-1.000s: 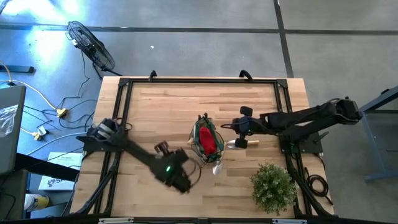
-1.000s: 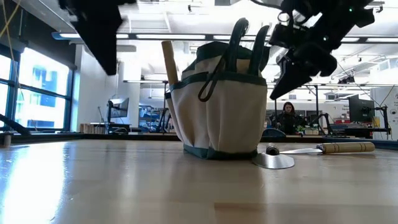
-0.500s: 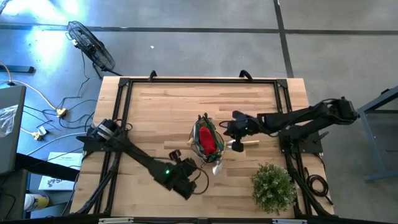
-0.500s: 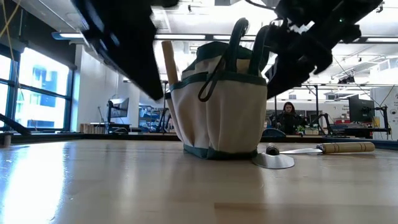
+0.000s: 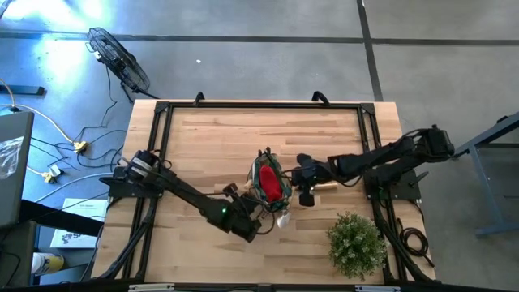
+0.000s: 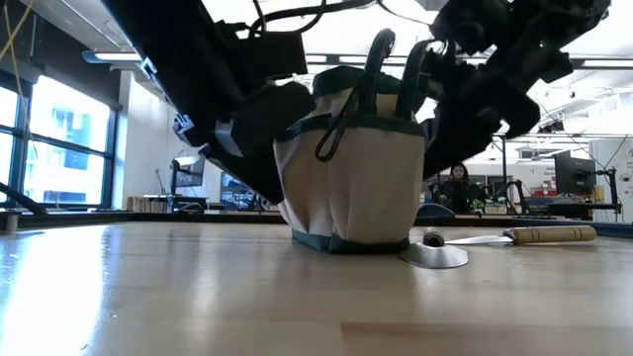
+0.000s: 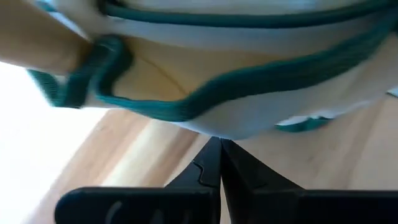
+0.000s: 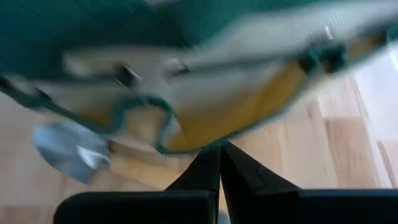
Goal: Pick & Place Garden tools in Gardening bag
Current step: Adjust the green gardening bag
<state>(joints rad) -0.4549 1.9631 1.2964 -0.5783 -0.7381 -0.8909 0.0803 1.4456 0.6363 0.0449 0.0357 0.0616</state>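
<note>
The gardening bag (image 5: 270,183) stands upright on its base at the table's middle, pale cloth with green trim (image 6: 351,168), and a red glove piece (image 5: 273,185) sits inside it. A trowel with a pale wooden handle (image 6: 549,234) lies flat on the table beside the bag. Its silver blade also shows in the right wrist view (image 8: 68,152). My left gripper (image 7: 219,149) is shut, at the bag's near-left side low down. My right gripper (image 8: 219,155) is shut, at the bag's right side above the trowel. My left gripper points its shut fingertips (image 7: 210,155) at the bag's lower wall (image 7: 249,118), slanting from the table's near left. I cannot tell whether they touch it. My right gripper points its shut fingertips (image 8: 211,163) at the bag's side pocket (image 8: 205,118) from the table's right. I cannot tell whether they touch it.
A bushy green potted plant (image 5: 355,243) stands near the table's near right corner. A black frame rims the table (image 5: 259,106). Bare wood lies along the far side and the left. A person (image 6: 458,184) sits in the room beyond the table.
My left gripper has gone toward the table's right and far edges, up to the bag's near-left side. My right gripper has gone toward the table's left edge and a little nearer, up to the bag's right side. The bag and the trowel have stayed in place.
</note>
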